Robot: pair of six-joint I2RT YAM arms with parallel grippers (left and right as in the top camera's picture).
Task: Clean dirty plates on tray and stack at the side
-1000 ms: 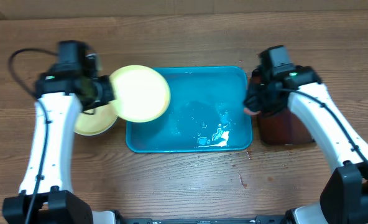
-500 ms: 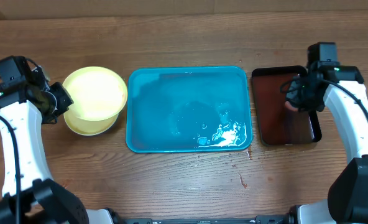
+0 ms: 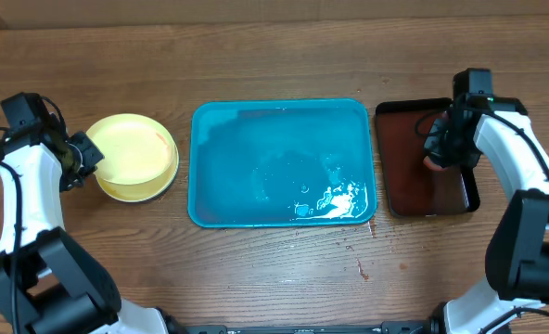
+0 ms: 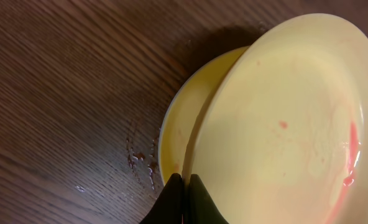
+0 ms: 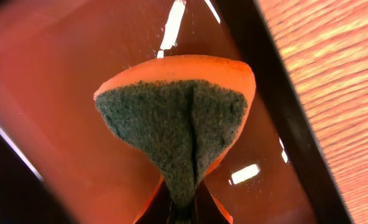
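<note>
While its fingers pinched together on the rim of the top plate (image 4: 283, 124), the left end effector (image 4: 181, 193) sat at the left edge of the stacked plates (image 3: 135, 158). The lower plate lay on the table (image 3: 274, 269) just left of the turquoise tray (image 3: 256, 130). Red smears marked the top plate. The right end effector (image 5: 183, 208) squeezed an orange sponge (image 5: 178, 118), dark scrub face showing, over the dark brown-red tray (image 3: 409, 186) right of the turquoise tray. White suds (image 3: 335, 199) lay near the turquoise tray's front right corner.
</note>
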